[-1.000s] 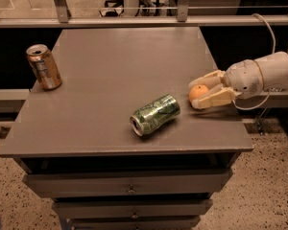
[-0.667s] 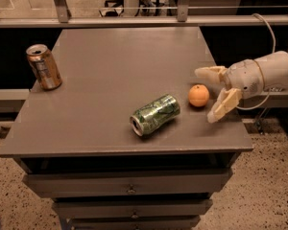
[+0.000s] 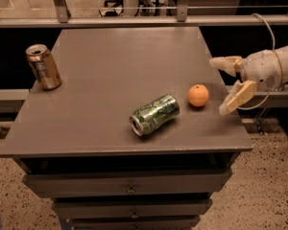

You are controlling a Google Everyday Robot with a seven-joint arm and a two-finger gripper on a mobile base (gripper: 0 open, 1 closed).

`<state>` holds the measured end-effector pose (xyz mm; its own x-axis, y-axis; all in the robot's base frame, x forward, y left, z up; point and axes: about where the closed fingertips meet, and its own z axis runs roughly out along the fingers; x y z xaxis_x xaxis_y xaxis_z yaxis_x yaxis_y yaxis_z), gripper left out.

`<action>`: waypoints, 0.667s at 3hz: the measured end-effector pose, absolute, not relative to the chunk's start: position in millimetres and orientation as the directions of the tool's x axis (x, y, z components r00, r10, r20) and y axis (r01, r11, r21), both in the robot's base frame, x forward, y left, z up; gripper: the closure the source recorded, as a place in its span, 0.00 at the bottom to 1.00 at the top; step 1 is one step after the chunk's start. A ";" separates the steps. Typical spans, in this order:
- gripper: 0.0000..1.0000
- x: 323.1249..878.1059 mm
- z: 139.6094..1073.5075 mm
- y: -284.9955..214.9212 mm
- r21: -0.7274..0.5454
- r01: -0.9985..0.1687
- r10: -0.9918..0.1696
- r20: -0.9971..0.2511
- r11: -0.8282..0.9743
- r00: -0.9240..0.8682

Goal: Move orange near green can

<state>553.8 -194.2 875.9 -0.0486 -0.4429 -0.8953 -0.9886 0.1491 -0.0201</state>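
The orange [image 3: 198, 95] is a small round fruit resting on the grey table [image 3: 110, 71], just right of the green can [image 3: 154, 114]. The green can lies on its side near the table's front, silver end facing front left. A small gap separates the two. My gripper [image 3: 223, 84] is at the table's right edge, to the right of the orange and apart from it. Its pale fingers [image 3: 237, 97] are spread wide open and hold nothing.
An orange-brown soda can [image 3: 43, 66] stands upright at the table's left edge. Drawers [image 3: 129, 189] sit under the tabletop. A metal rail [image 3: 134, 20] runs behind the table. A cable loops by my arm at the right.
My gripper let go of the orange, opened wide and drew back to the right. The orange now rests free on the table beside the green can.
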 end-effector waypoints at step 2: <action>0.00 566.1 925.5 -235.6 -0.143 -0.958 -0.485 -0.875 0.249 0.005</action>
